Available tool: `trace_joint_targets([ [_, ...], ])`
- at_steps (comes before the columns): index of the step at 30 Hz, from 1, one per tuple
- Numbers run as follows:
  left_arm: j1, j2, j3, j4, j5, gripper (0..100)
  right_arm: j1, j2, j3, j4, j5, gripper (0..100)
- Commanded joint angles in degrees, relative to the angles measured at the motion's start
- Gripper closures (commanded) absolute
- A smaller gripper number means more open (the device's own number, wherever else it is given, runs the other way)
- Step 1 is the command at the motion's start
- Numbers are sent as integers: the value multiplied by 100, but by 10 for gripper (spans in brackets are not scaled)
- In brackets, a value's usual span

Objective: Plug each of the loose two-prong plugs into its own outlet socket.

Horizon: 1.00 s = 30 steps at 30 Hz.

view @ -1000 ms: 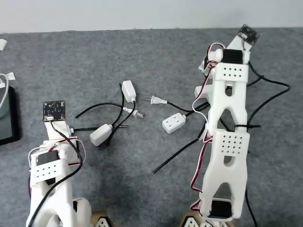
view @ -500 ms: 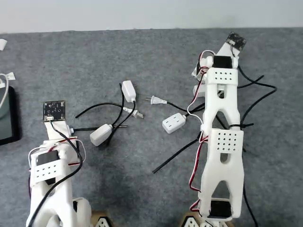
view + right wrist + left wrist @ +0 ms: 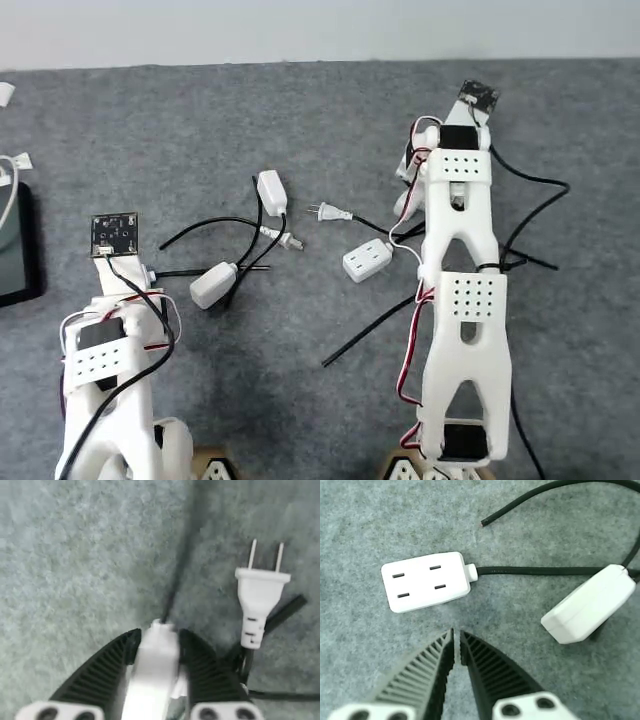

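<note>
My right gripper (image 3: 159,632) is shut on a white plug body (image 3: 156,660); a black cord leaves its far end. In the high view that gripper (image 3: 404,198) hangs right of a loose two-prong plug (image 3: 324,211), which lies on the carpet with its prongs bare (image 3: 260,595). A second loose plug (image 3: 290,240) lies at the centre. A white outlet block (image 3: 367,259) rests near the right arm. Two more white blocks (image 3: 271,190) (image 3: 212,284) lie centre-left. My left gripper (image 3: 456,632) is shut on nothing, just short of an outlet block with its slots up (image 3: 426,581).
Black cords (image 3: 370,330) cross the grey carpet between the arms and under the right arm. A dark tablet-like object (image 3: 12,245) sits at the left edge. Another white block (image 3: 590,605) lies beside the slotted outlet. The far carpet is open.
The right arm has swung left, bringing its wrist and the held white plug closer to the loose plug. The left arm has stayed still.
</note>
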Motion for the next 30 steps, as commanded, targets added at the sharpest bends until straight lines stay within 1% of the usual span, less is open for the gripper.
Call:
trace_joint_targets([
  [1,44,-123,-57,-114,-44,987,48,-391,-651,462,70,991],
  [6,44,-123,-57,-141,-44,987,145,-831,-1881,1631,70,991],
  [7,44,-123,-57,-141,-44,987,215,-901,-2163,1868,123,991],
  [9,44,-123,-57,-149,-44,987,347,-1051,-2497,1938,431,991],
  [13,44,-123,-57,-149,-44,987,1051,-1446,-2532,1930,651,991],
  [17,53,-123,-57,-149,-44,987,1947,-1701,-2497,1947,1213,991],
  [20,62,-123,-66,-158,-44,987,2589,-2062,-1829,1947,1486,991],
  [26,202,-123,-57,-158,-44,987,3609,-3284,492,1868,2295,991],
  [30,211,-123,-57,-158,-44,987,4470,-3371,1345,1314,2892,991],
])
